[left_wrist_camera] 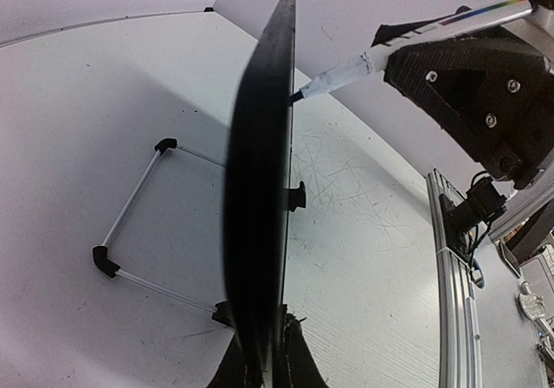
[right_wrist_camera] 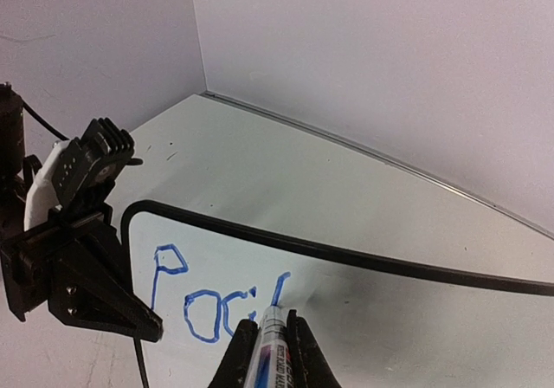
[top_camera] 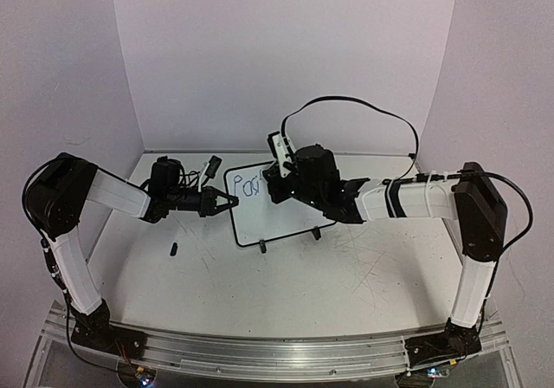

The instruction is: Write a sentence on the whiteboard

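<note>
Around the work you have little clutter: a small black piece [top_camera: 173, 249] lies on the table [top_camera: 346, 267] to the left of the board and nearer to you, apart from it. A thin wire stand [left_wrist_camera: 132, 199] sits behind the board.

The whiteboard [top_camera: 277, 219] stands tilted in the middle of the table. Your left gripper [top_camera: 227, 203] is closed on its left edge, with one finger on each face. Your right gripper [right_wrist_camera: 267, 358] is closed around a marker [right_wrist_camera: 273, 329] and comes over the upper part of the board from the right. The marker's tip touches the white face just after the last blue stroke. The blue writing [right_wrist_camera: 216, 297] has only a few letters, in the top left corner; it begins with "Po", and the rest is not clear.

To the right of and below the letters the white face is bare. The right arm covers the board's upper right corner in the top view. The back wall [top_camera: 286, 59] is behind the board, and the rail [top_camera: 260, 353] is at the near edge.
</note>
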